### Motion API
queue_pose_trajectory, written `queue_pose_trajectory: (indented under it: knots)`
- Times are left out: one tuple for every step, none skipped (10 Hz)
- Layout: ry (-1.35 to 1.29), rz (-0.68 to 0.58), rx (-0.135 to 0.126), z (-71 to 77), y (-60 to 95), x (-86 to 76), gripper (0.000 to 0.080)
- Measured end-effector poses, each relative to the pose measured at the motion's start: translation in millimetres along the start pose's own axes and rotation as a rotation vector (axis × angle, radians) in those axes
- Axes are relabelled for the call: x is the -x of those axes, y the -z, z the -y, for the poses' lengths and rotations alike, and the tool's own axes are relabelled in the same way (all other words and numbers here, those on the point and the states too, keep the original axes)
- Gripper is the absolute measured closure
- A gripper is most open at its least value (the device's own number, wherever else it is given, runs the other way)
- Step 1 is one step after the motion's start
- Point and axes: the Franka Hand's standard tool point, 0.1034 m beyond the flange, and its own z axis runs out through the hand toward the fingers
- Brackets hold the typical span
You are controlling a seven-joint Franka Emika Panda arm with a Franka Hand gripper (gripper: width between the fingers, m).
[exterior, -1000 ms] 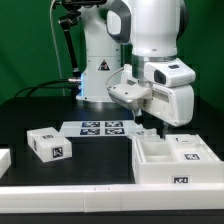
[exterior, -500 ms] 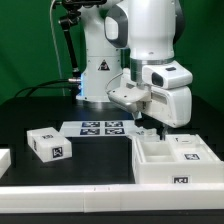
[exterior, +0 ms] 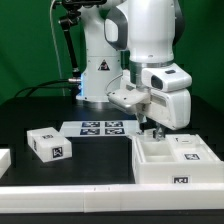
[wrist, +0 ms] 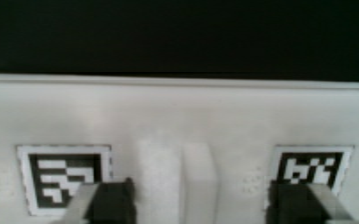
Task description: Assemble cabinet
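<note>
- end effector (exterior: 152,130) is open: the two dark fingers (wrist: 108,205) are set wide apart with nothing clamped between them
- wrist view: a white face of the cabinet (wrist: 176,110) fills the gap between the fingers; too blurred to tell if the tips touch it
- wrist view: two square black-and-white tags (wrist: 62,180) on that face, one beside each finger, with a plain white strip between them
- exterior view: end effector points straight down, tips right at the cabinet's far rim, toward its corner on the exterior view's left
- white arm (exterior: 150,40) rises above the end effector and covers much of the upper frame; its base stands behind, near the middle
- cabinet (exterior: 158,172) sits on the bench (exterior: 100,160) at the exterior view's right, near the front edge, open side up with its inner compartments showing
- front tag (exterior: 181,180) is on the cabinet's near wall; another marker is partly visible inside, details too small to read
- marker board (exterior: 100,127) lies flat on the bench just in front of the arm base, to the exterior view's left of the end effector and apart from the cabinet
- small white block (exterior: 48,143) with tags on its top and side sits at the exterior view's left, well apart from the cabinet
- white piece (exterior: 3,160) is cut off by the exterior view's left edge; can't tell what it is
- bench top is black, with a white ledge along its front
</note>
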Motion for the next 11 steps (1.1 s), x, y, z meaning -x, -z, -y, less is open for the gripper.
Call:
queue_pose_trajectory:
  knots:
    - [-0.002,0.000,0.000,0.3,-0.1,0.8,0.0562]
    - [-0.005,0.000,0.000,0.6,-0.1,1.9,0.0562]
    - [-0.005,0.000,0.001,0.2,0.2,1.9,0.0733]
    - [-0.005,0.000,0.002,0.2,0.3,1.9,0.0733]
    - [-0.005,0.000,0.002,0.2,0.3,1.9,0.0732]
    - [-0.005,0.000,0.002,0.2,0.3,2.0,0.0732]
    - [-0.005,0.000,0.002,0.1,0.3,2.0,0.0732]
    - [-0.005,0.000,0.002,0.1,0.3,2.0,0.0732]
    - [-0.006,0.000,0.002,0.1,0.6,2.1,0.0732]
    - [-0.026,0.006,0.007,-1.2,4.3,3.4,0.0732]
    - [-0.061,0.015,0.018,-2.6,11.2,4.9,0.0732]
